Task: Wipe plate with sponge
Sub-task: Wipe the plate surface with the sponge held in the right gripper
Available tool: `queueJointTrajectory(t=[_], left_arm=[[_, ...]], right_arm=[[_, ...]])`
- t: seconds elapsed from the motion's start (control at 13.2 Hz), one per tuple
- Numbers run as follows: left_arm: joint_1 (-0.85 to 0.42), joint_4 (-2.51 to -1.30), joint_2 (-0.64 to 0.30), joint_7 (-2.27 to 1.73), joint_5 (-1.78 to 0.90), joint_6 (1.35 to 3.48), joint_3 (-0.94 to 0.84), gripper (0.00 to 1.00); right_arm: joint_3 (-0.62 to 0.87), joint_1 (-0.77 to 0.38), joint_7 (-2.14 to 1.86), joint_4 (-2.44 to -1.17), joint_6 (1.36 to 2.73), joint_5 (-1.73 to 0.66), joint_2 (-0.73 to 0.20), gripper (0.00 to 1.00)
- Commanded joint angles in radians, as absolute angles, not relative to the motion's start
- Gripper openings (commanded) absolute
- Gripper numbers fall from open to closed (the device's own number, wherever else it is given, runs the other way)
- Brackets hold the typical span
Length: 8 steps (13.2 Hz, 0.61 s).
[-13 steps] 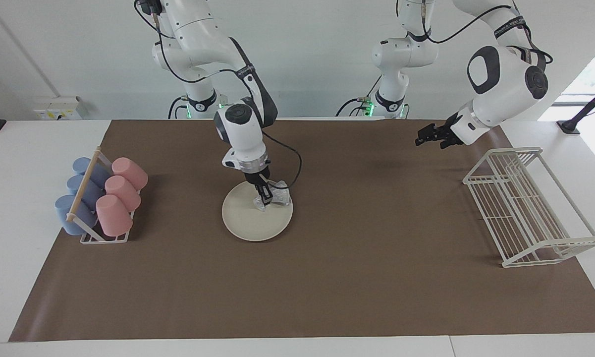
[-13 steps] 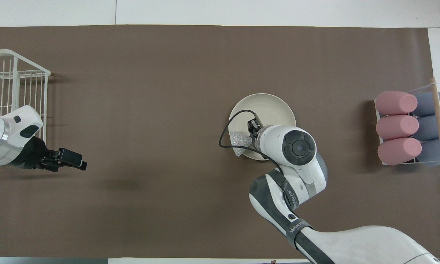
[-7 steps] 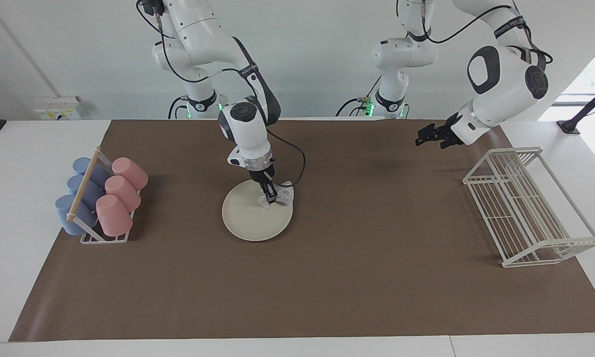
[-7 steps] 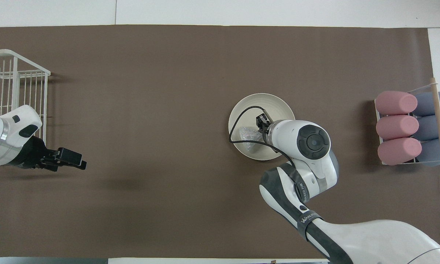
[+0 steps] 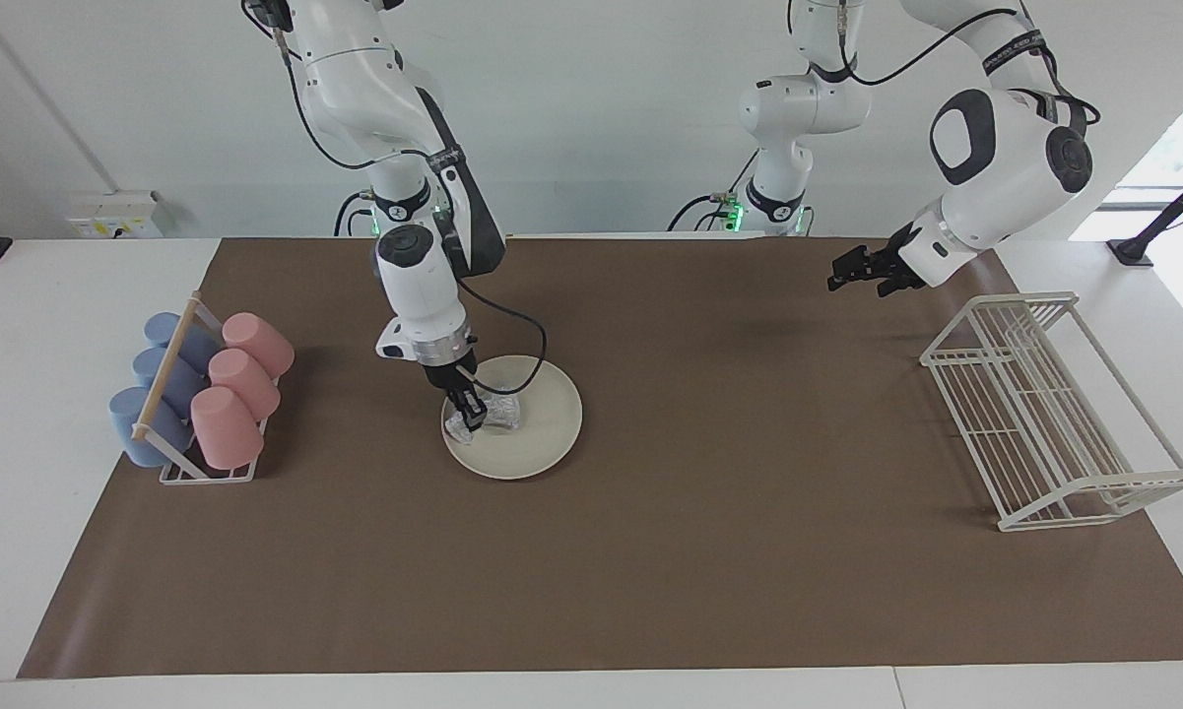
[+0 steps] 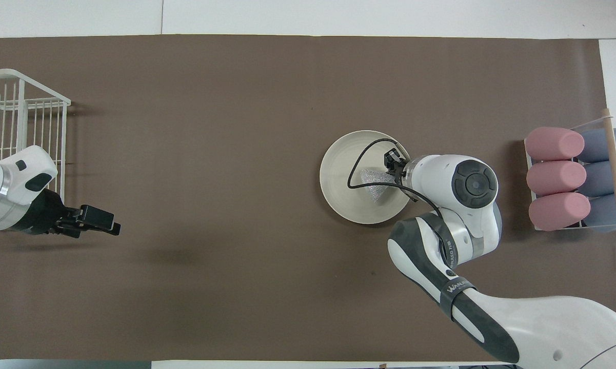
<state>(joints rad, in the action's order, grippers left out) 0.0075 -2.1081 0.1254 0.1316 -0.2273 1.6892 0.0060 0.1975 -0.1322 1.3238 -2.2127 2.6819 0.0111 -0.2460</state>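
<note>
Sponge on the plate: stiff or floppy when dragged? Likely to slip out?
Probably soft: the sponge looks crinkled and bunched where the right gripper pinches it. Likely very light, so it should trail rather than shove the plate. The grip sits near the middle, but twisting seems possible.

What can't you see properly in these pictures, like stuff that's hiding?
- Overhead view: the right gripper is mostly covered by the arm's own wrist, and the plate's edge toward the cup rack lies under it.
- Overhead view: the wire rack is cut off by the picture's edge.
- Both views: whether the plate is clean or dirty is too faint to tell.
- Facing view: how hard the sponge presses down cannot be seen.
</note>
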Motion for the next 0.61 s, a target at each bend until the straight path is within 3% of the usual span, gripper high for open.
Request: queueJointTrajectory(t=[0.0,0.15,0.53], left_arm=[[0.005,-2.114,0.143,0.111,-0.209,1.703,0.008,1.00],[-0.002,-2.108,0.143,0.051,-0.209,1.703,0.006,1.00],[-0.003,-2.108,0.144,0.038,-0.210,1.729,0.006,1.00]], right_arm=[[0.203,-0.251,1.530,-2.235,2.701,0.017,-0.262,0.00],[0.202,-0.305,1.623,-2.235,2.706,0.017,-0.264,0.00],[0.202,-0.298,1.627,-2.201,2.694,0.017,-0.265,0.00]])
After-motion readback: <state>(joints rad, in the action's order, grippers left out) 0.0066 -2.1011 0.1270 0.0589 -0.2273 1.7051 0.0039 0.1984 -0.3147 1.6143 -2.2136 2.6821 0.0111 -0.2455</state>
